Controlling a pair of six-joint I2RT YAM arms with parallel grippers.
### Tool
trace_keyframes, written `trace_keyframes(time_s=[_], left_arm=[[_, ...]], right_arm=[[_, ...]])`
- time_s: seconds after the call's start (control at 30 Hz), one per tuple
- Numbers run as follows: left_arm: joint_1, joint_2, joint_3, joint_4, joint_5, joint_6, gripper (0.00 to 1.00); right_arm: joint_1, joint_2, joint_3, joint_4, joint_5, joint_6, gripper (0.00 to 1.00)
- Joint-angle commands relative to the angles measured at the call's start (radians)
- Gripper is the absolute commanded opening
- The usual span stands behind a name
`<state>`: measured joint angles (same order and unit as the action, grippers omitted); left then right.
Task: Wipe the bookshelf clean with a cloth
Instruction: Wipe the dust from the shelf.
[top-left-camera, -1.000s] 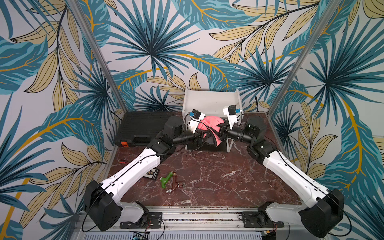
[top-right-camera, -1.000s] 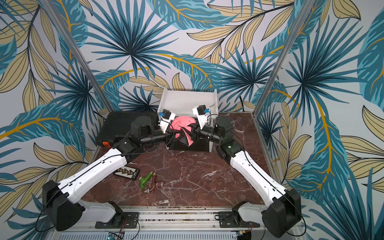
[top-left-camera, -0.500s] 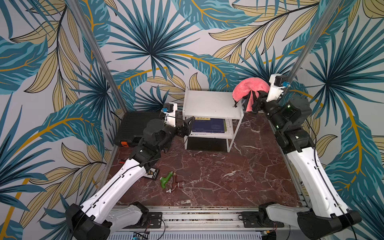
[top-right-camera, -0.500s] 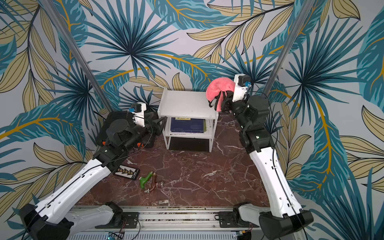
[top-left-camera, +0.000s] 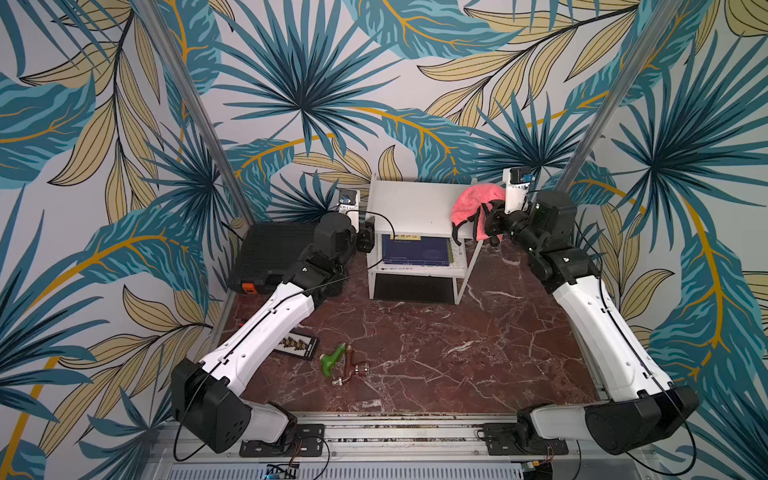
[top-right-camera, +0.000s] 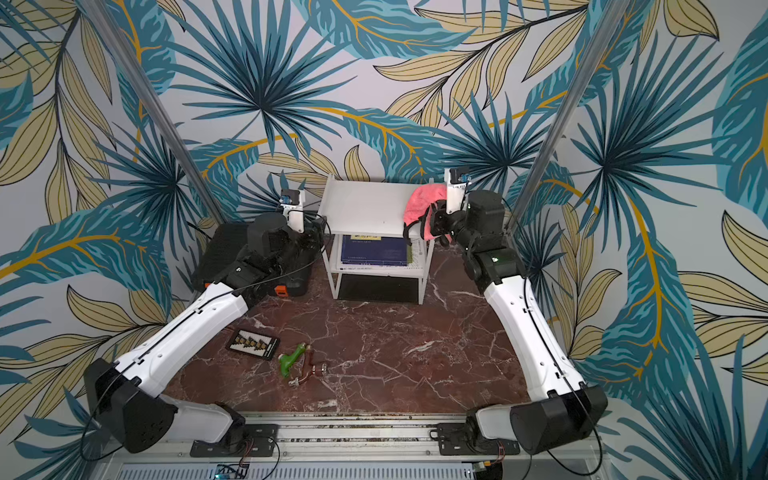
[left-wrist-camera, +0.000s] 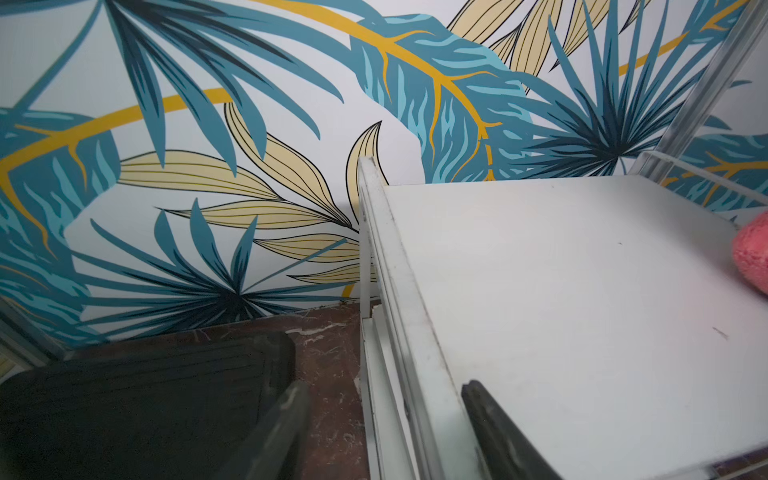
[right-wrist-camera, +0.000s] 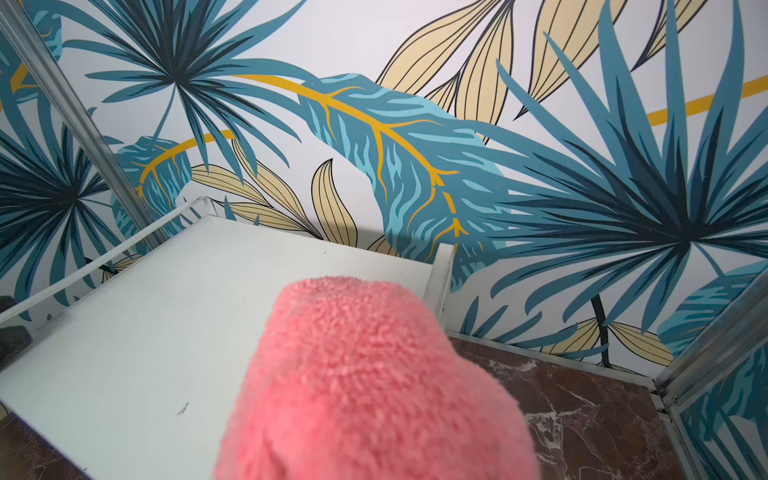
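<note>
Two arms are reached toward the white bookshelf (top-left-camera: 415, 208), which is stood at the back of the marble surface (top-left-camera: 457, 357), against the wall. A pink cloth (top-left-camera: 469, 201) is bunched at the right end of the top board, with its dark trim hung down past the edge. Contact with the board cannot be told. The right fingers (top-left-camera: 489, 219) are closed tight on the cloth. In the right wrist view they are hidden behind the cloth (right-wrist-camera: 374, 374).

The left fingers (left-wrist-camera: 498, 424) are held apart with nothing gripped. One is placed over the top board's left edge. The other is kept outside that edge, above the black toolcase (left-wrist-camera: 145, 395). The toolcase is set just left of the bookshelf. A blue book (top-left-camera: 417, 249) is seen on the lower tier.
</note>
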<state>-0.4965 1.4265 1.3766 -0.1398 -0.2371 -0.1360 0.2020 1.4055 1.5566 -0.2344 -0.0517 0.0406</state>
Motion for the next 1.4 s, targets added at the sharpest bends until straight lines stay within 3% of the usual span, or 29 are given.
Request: trace_keyframes(time_s=[0.0, 0.07, 0.13, 0.2, 0.37, 0.47, 0.57, 0.63, 0.83, 0.97, 1.07, 1.17, 1.27, 1.37], left_arm=[[0.012, 0.040, 0.055, -0.060, -0.005, 0.043, 0.56], [0.013, 0.050, 0.059, -0.059, 0.009, 0.055, 0.55], [0.014, 0.056, 0.064, -0.070, 0.030, 0.062, 0.53], [0.015, 0.057, 0.062, -0.074, 0.062, 0.067, 0.51], [0.015, 0.054, 0.060, -0.085, 0.091, 0.078, 0.46], [0.016, 0.051, 0.062, -0.085, 0.092, 0.087, 0.42], [0.015, 0.050, 0.063, -0.080, 0.094, 0.103, 0.39], [0.016, 0.056, 0.063, -0.073, 0.096, 0.114, 0.37], [0.015, 0.096, 0.096, -0.090, 0.117, 0.117, 0.25], [0.015, 0.099, 0.094, -0.095, 0.137, 0.102, 0.18], [0.015, 0.090, 0.094, -0.108, 0.186, 0.102, 0.13], [0.016, 0.078, 0.090, -0.121, 0.201, 0.096, 0.01], [0.013, 0.068, 0.087, -0.134, 0.215, 0.084, 0.00], [0.010, 0.055, 0.091, -0.167, 0.233, 0.070, 0.00]], right_arm=[[-0.001, 0.187, 0.104, -0.027, 0.150, -0.021, 0.00], [-0.003, 0.308, 0.247, -0.093, 0.259, -0.060, 0.00], [-0.002, 0.397, 0.405, -0.202, 0.268, -0.085, 0.00], [-0.001, 0.406, 0.453, -0.246, 0.249, -0.092, 0.00], [-0.008, 0.196, 0.189, -0.093, 0.312, -0.150, 0.00], [-0.034, 0.047, 0.010, -0.039, 0.289, -0.119, 0.00], [-0.085, -0.040, -0.125, 0.005, 0.189, -0.031, 0.00], [-0.110, -0.007, -0.130, 0.007, 0.105, 0.024, 0.00], [-0.112, 0.283, 0.159, 0.006, -0.169, 0.180, 0.00], [-0.113, 0.386, 0.336, -0.031, -0.244, 0.185, 0.00], [-0.113, 0.288, 0.227, -0.007, -0.222, 0.142, 0.00], [-0.113, 0.137, 0.059, 0.005, -0.147, 0.117, 0.00], [-0.098, -0.026, -0.118, 0.087, -0.042, 0.094, 0.00], [-0.019, -0.097, -0.151, 0.072, 0.059, 0.024, 0.00]])
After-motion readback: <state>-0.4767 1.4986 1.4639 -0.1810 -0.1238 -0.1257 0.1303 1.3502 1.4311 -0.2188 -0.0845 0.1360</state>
